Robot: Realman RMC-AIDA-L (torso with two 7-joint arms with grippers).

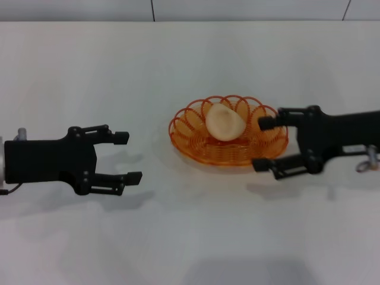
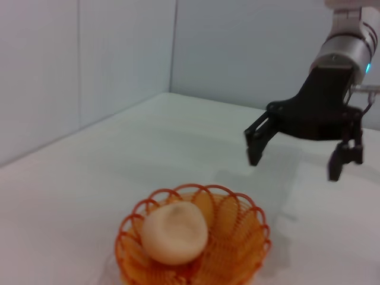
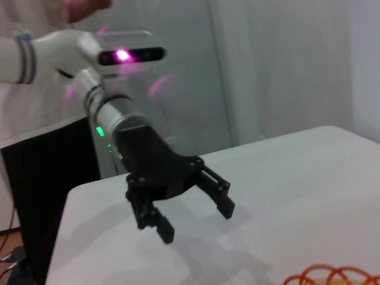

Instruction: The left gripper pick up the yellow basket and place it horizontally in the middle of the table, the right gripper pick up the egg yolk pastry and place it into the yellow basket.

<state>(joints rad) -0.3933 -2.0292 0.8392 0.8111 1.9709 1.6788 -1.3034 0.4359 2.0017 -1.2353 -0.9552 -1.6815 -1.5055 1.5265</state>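
Observation:
The yellow basket (image 1: 196, 148) lies on the white table (image 1: 178, 237) near the middle, long side across. The egg yolk pastry (image 1: 224, 122) rests inside it. My right gripper (image 1: 262, 144) is open and empty at the basket's right end; the left wrist view shows the right gripper (image 2: 294, 165) raised above the table beyond the basket (image 2: 249, 237) and pastry (image 2: 175, 231). My left gripper (image 1: 127, 157) is open and empty, well to the left of the basket. It also shows in the right wrist view (image 3: 196, 221), with a bit of basket rim (image 3: 323, 276).
A pale wall (image 1: 237, 9) runs along the table's far edge. Beyond the table's left side stands a person in a white top. Bare tabletop lies in front of and behind the basket.

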